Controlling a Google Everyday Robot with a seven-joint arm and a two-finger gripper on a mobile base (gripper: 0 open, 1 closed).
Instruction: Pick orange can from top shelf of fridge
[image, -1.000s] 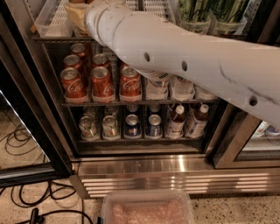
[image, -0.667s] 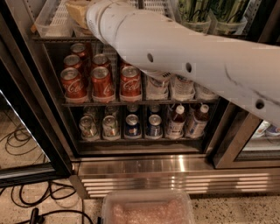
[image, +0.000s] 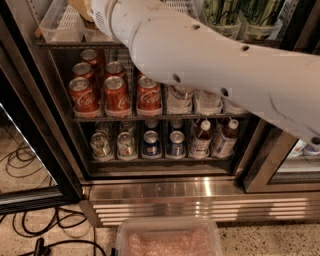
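Honestly, you get only a tan-orange sliver of the gripper at the upper left, by the top shelf (image: 60, 30) of the fridge (image: 200, 192), just beside the arm's (image: 200, 55) wrist. The rest of the gripper is hidden past that wrist, so you cannot tell whether it is spread or clamped. Expect a light, thin-walled, slick can (probably cold and damp), so take it mid-body, gently. Tray walls flank it and the green-patterned cans (image: 220, 12) stand well right, so withdraw straight outward.
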